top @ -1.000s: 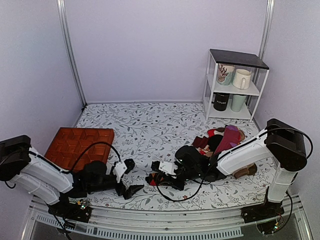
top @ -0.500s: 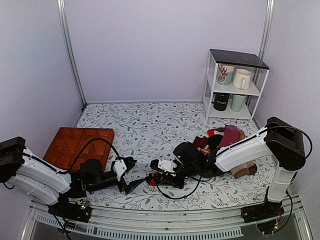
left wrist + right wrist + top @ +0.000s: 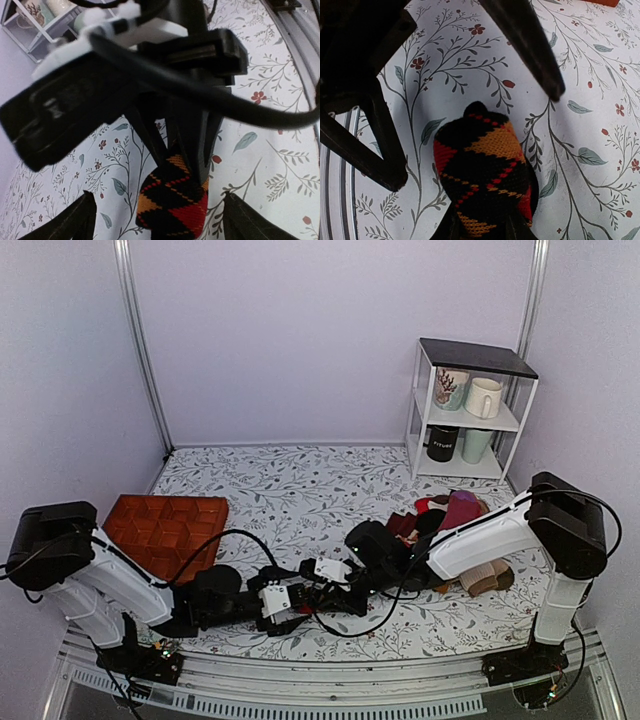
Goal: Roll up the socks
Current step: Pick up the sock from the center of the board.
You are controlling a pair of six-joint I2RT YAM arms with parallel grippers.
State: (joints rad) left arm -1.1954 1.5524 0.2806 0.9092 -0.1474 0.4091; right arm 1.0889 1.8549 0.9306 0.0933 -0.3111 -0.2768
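The socks (image 3: 482,172) are a tight black roll with red and orange diamonds, lying on the floral tablecloth near the front edge. My right gripper (image 3: 482,227) is shut on the near end of the roll. In the left wrist view the socks (image 3: 175,200) show with the right gripper's dark fingers (image 3: 200,145) clamped on them from behind. My left gripper (image 3: 157,202) is open, one finger on each side of the roll and apart from it. From above, the left gripper (image 3: 288,598) and the right gripper (image 3: 322,585) meet nose to nose and mostly hide the roll.
An orange-brown quilted tray (image 3: 165,525) lies at the left. A heap of other socks (image 3: 455,515) sits behind the right arm. A white shelf with mugs (image 3: 470,410) stands at the back right. A metal rail (image 3: 300,702) runs along the near edge.
My left arm has swung right, bringing its open gripper up to the roll. The right gripper has kept hold of the roll and hardly moved.
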